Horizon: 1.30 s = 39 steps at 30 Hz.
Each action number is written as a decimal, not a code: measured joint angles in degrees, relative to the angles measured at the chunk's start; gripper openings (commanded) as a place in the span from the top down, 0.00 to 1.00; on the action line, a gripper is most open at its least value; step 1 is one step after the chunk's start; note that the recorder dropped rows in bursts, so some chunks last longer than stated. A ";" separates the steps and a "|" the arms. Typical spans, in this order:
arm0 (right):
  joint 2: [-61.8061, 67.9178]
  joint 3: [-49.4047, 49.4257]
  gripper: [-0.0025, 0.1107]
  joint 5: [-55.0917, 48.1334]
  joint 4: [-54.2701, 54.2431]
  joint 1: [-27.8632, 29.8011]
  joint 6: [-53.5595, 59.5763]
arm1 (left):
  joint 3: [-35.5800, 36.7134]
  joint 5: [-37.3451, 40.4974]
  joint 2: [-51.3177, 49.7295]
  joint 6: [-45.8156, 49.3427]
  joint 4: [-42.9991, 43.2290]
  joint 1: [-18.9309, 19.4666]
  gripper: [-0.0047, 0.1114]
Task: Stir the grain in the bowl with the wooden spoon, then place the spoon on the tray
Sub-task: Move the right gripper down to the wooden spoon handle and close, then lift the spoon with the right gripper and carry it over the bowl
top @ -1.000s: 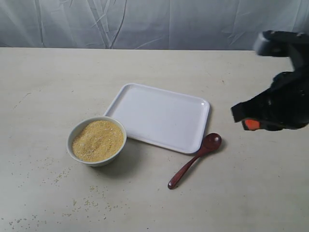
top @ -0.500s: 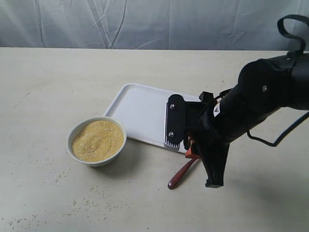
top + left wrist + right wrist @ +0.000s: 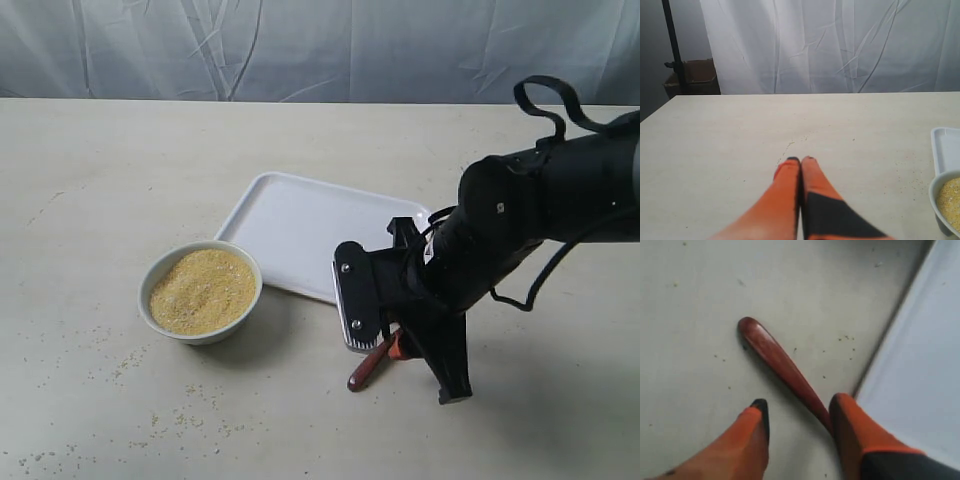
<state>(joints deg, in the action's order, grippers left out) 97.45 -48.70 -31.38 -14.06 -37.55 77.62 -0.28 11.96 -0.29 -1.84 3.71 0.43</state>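
Observation:
The dark red-brown wooden spoon (image 3: 366,369) lies on the table beside the white tray (image 3: 290,228); only its handle end shows past my right arm. My right gripper (image 3: 799,407) is low over it and open, the handle (image 3: 777,360) passing between the orange fingers, close against one finger. The tray's rim (image 3: 920,335) runs alongside. The small white bowl (image 3: 201,291) stands left of the tray, full of yellow-tan grain (image 3: 203,289). My left gripper (image 3: 800,160) is shut with nothing in it, hovering over bare table, bowl edge (image 3: 946,199) off to its side.
Loose grains are scattered over the table (image 3: 100,170) in front of the bowl (image 3: 190,415). A white curtain (image 3: 300,45) hangs along the back edge. A dark stand and a cardboard box (image 3: 692,76) sit beyond the table's far corner.
My right arm came in from the right edge, swung down over the spoon, and has sunk lower and nearer to the handle. Spoon, bowl and tray have not moved.

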 measured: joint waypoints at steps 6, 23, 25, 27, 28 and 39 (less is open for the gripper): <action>3.22 0.00 0.62 2.22 0.50 -0.17 2.08 | 0.00 0.00 0.00 0.00 0.00 0.00 0.96; 5.40 -0.23 0.97 6.36 0.50 -0.17 2.31 | 0.00 0.00 0.00 0.00 0.00 0.00 0.96; 3.59 -0.23 0.97 7.32 -0.11 -0.17 2.31 | 0.00 0.00 0.00 0.00 0.00 0.00 0.96; 1.11 -0.94 0.97 7.36 -1.25 -0.17 1.87 | 0.00 0.12 0.00 0.00 0.00 0.00 0.96; -0.40 -1.50 0.97 7.36 -2.40 -0.17 0.83 | 0.00 0.12 0.00 0.00 0.00 0.00 0.96; -7.17 -11.11 0.97 9.41 -27.78 -0.17 -15.73 | 0.00 0.12 0.00 0.00 0.00 0.00 0.96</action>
<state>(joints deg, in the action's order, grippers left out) 90.28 -59.80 -21.96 -41.84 -37.72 61.89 -0.28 12.08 -0.29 -1.84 3.71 0.43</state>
